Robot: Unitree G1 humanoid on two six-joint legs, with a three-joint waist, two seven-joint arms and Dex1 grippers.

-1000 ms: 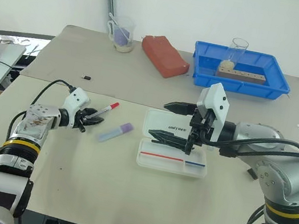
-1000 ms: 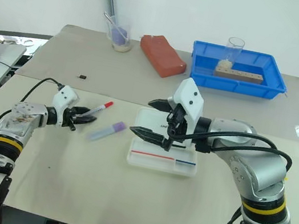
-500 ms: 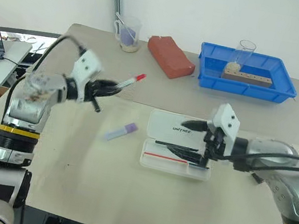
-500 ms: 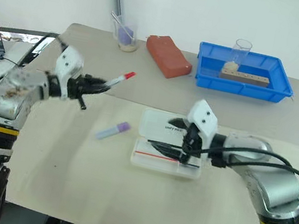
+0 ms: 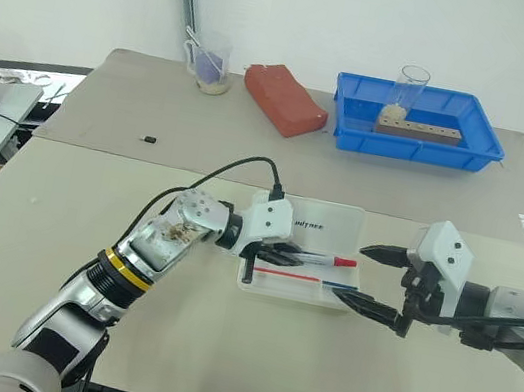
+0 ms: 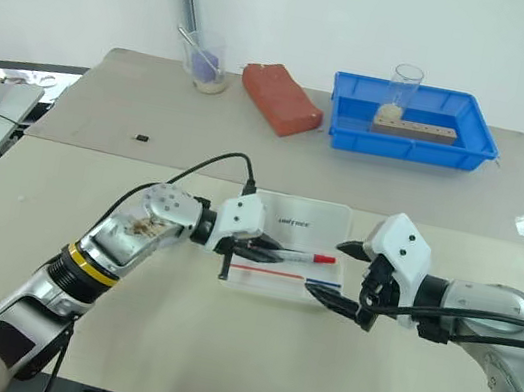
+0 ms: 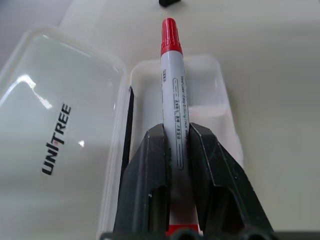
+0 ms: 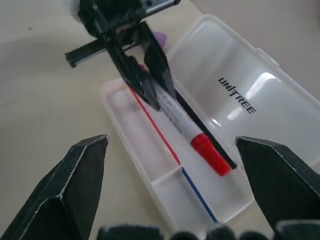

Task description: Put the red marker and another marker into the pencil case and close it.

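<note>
Clamped on the red marker (image 5: 320, 260), the left gripper (image 5: 277, 254) holds it at frame centre, over the open pencil case (image 5: 331, 295). Right gripper (image 5: 376, 280), centre-right, stands wide open and empty. A lavender-capped tube (image 8: 160, 37) peeks out behind the left gripper.

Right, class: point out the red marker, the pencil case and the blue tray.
red marker (image 7: 173, 102), left wrist view, on its white barrel.
pencil case (image 5: 326, 226), left eye view, on its open lid.
blue tray (image 5: 413, 145), left eye view, on its front wall.
</note>
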